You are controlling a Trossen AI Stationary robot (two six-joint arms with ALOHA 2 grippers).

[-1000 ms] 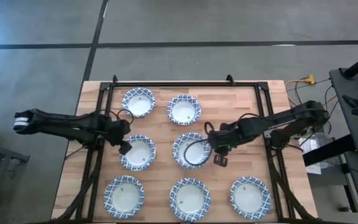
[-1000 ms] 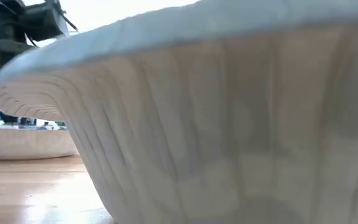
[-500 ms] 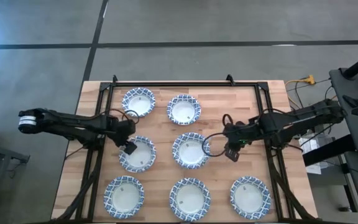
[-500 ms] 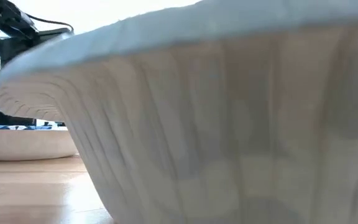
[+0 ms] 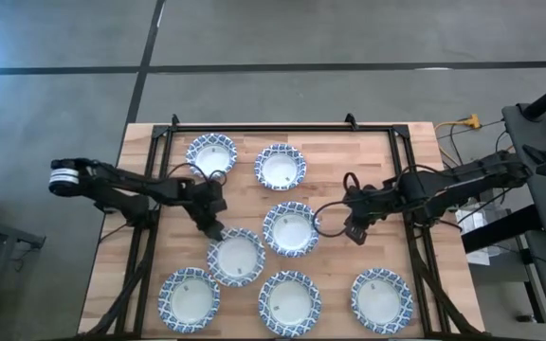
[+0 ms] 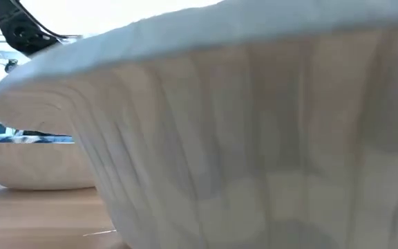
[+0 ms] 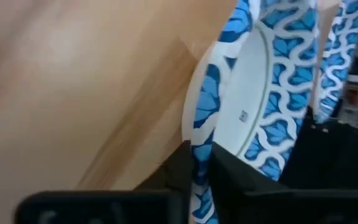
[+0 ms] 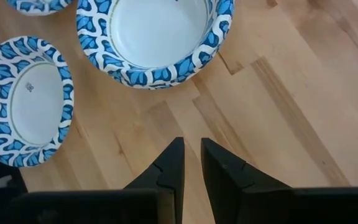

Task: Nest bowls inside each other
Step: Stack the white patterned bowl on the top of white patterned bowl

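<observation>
Bowl [image 5: 236,258] gripped at its rim by the left gripper [image 5: 212,227] and dragged out of the middle row.

It now lies beside the front-row bowls, none yet nested. The right gripper [image 5: 354,230], nearly closed and empty, has been withdrawn from the centre bowl [image 5: 290,229].

The left arm stretched inward, its gripper [image 5: 213,227] pinching with narrow jaws. The right arm drew back, its gripper [image 5: 354,233] empty, jaws almost together.
</observation>
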